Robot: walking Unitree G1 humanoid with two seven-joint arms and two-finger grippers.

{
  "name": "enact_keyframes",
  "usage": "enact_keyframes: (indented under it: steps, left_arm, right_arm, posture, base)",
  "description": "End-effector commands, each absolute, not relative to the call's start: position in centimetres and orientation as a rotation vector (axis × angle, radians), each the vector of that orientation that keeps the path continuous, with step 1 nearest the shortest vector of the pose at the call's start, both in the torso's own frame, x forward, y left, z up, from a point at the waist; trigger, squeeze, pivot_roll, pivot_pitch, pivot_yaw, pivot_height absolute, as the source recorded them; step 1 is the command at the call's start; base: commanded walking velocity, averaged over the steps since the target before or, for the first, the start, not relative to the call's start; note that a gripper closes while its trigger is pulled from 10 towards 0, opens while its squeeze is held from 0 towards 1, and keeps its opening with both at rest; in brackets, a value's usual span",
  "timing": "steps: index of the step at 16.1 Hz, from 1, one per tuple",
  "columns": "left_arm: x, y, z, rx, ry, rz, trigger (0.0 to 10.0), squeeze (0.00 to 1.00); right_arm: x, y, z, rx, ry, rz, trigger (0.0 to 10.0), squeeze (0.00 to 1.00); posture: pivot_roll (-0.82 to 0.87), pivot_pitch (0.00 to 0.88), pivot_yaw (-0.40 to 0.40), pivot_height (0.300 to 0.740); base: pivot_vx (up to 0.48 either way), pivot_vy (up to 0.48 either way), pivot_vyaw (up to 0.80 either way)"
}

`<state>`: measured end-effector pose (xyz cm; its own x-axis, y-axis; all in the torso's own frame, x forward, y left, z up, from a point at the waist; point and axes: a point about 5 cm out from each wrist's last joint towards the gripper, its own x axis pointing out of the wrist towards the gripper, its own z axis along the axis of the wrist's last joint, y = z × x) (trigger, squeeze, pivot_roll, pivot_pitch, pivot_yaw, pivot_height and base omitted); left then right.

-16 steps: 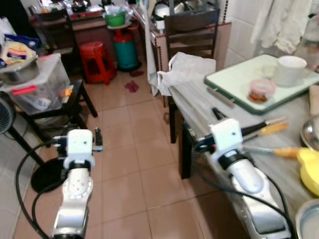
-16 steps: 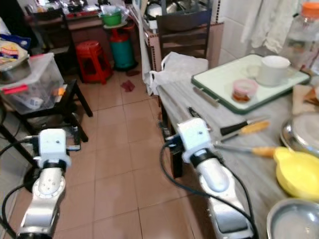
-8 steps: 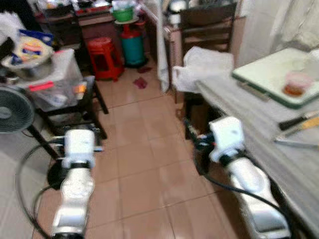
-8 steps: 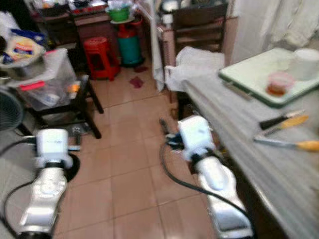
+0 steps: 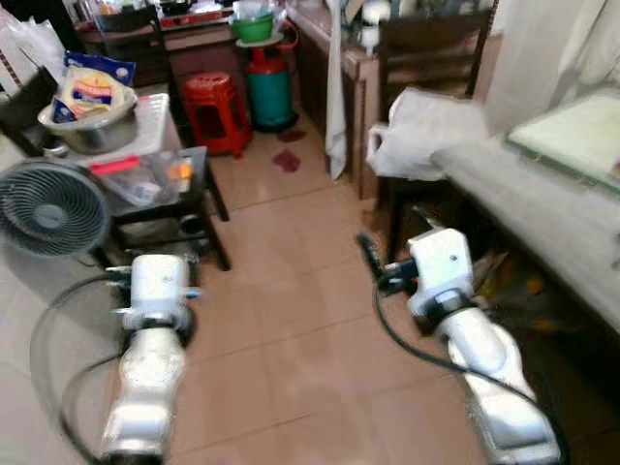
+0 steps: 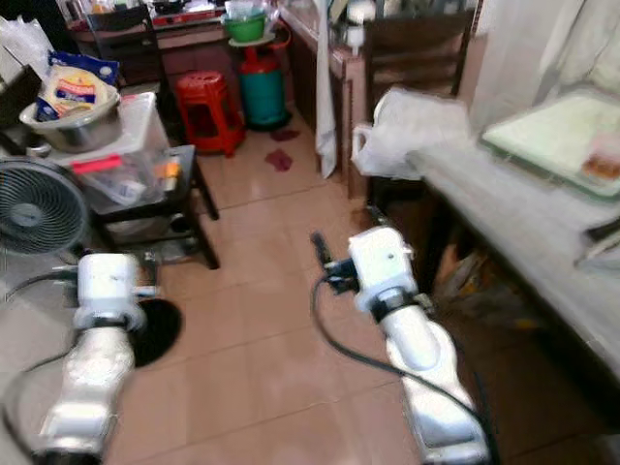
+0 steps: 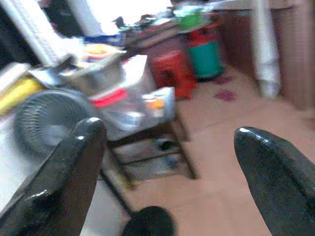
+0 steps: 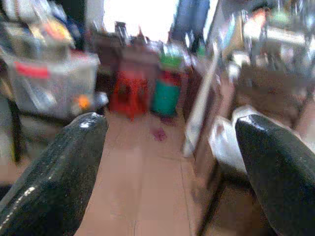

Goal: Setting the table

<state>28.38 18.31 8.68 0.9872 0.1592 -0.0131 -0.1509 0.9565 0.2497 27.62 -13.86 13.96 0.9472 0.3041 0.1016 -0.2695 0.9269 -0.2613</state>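
Swung leftward since a second ago: your head views now put the grey stone table (image 5: 542, 208) at the right edge, green-rimmed tray (image 6: 542, 136) on it, so table-setting waits. Open tiled floor (image 5: 281, 291) ahead; round grey fan (image 5: 48, 205) hems the left. Wrist views: left gripper (image 7: 167, 167) spread, empty; right gripper (image 8: 170, 162) spread, empty.

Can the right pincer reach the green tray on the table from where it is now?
Probably not yet. The right pincer hangs open over the tiled floor, well short of the green tray, which lies far back on the table. The robot would likely need to step closer.
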Motion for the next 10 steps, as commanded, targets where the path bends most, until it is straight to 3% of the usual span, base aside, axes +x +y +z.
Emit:
enact_keyframes:
  steps: [1,10]
  left_arm:
    - [28.4,18.2,7.8,0.228,0.075,0.095,10.0,0.00]
    - [26.2,16.7,-1.9,0.186,0.523,-0.105,10.0,0.00]
  right_arm:
    - [27.9,-14.2,13.6,-0.225,-0.129,0.260,10.0,0.00]
    - [28.4,-17.8,3.8,-0.124,0.263,0.085,10.0,0.00]
  posture:
    - [-0.08,0.000,0.080,0.740]
    - [-0.09,0.000,0.052,0.740]
  base:
    - [0.000,0.000,0.00]
    - [0.000,0.000,0.00]
